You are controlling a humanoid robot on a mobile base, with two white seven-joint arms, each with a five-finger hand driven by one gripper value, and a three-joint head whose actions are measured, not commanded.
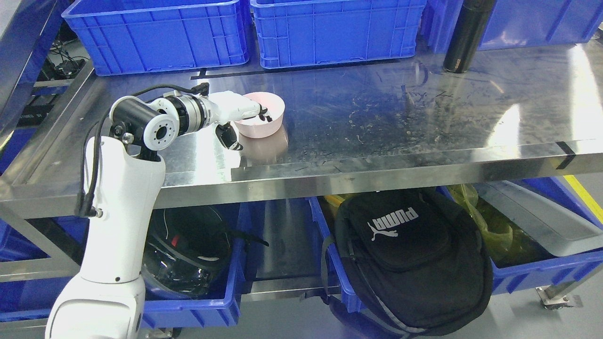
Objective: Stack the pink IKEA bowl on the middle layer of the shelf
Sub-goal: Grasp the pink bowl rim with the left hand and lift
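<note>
The small round pink plastic bowl (264, 117) sits upright on the scratched stainless-steel shelf surface (400, 113), towards the left half of the middle layer, its pale reflection showing on the metal just in front of it. And there is the left hand (245, 120), white with dark fingertips, right at the bowl's near-left rim: the upper fingers (260, 112) hook over the edge into the bowl while a dark thumb hangs below and outside the wall, so the hand is open astride the rim, not holding the bowl. The white left arm (118, 226) rises from the lower left corner, bends at a black-and-white elbow joint and reaches across the shelf edge to the bowl. Behind the bowl, two large blue plastic crates (160, 37) stand side by side along the back of the shelf, well apart from it. Far to the right at the back stands a tall black cylindrical flask (464, 37), upright beside another blue crate. Below the shelf, a black backpack (410, 259) with white print leans out of a blue bin in the middle, a dark glossy helmet (188, 254) lies in a blue bin on the left, and a yellowish plastic bag (490, 226) sits in the bin on the right.
</note>
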